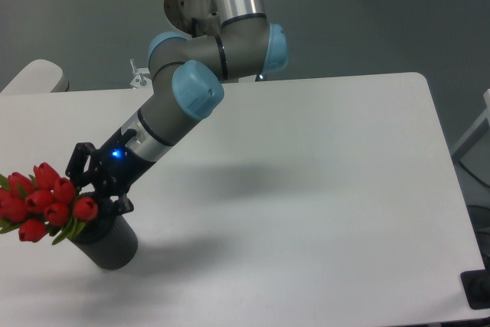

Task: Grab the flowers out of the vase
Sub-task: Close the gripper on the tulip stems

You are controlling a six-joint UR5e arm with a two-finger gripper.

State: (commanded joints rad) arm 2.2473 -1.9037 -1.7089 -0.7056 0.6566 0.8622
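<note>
So the vase [108, 243] sits at the near left corner of the white table [321, 189], and the flowers [42, 201] lean out of it toward the left edge, red buds bunched up with a few green leaves poking out underneath. The gripper [93, 195] is right on top of the vase mouth, pressed against the bunch where the stems go in (can't tell whether the fingers are closed on them, the buds block the view). The arm slants down from the base at the far side, blue light on the wrist.
</note>
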